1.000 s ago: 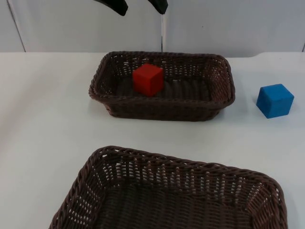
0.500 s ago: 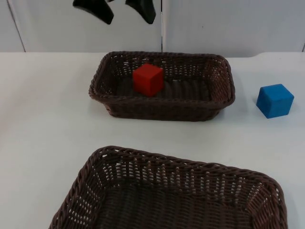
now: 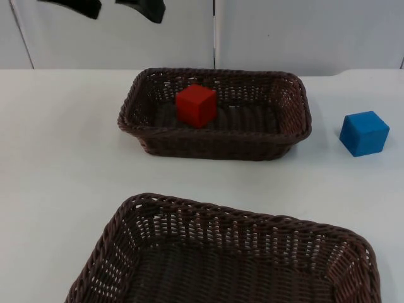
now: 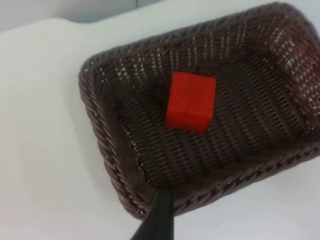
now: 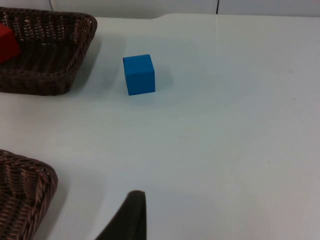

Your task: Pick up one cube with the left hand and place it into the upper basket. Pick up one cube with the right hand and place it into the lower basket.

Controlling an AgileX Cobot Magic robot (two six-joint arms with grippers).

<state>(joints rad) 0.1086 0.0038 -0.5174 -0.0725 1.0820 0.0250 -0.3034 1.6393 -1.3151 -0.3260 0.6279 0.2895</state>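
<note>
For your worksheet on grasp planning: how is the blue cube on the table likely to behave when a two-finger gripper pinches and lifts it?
The blue cube has flat, parallel faces, so it probably pinches squarely and will not roll. It sits flat on the white table, unlikely to tip if nudged. Its matte surface suggests little slipping; its weight cannot be judged.

Upper basket [image 3: 287,136]: dark brown wicker, open weave with pale gaps along the walls.
Lower basket [image 3: 145,218]: same dark brown wicker, tighter weave on the floor, lighter glints on the rim braid.
Red cube [image 3: 196,105]: plain bright red, darker on the shaded face.
Blue cube [image 3: 364,133]: plain bright blue, lighter on top.
Table [image 3: 57,158]: plain white, no pattern.
Partition wall [image 3: 303,31]: pale grey, thin darker seams.
Left gripper [image 3: 123,7]: matte black.
</note>
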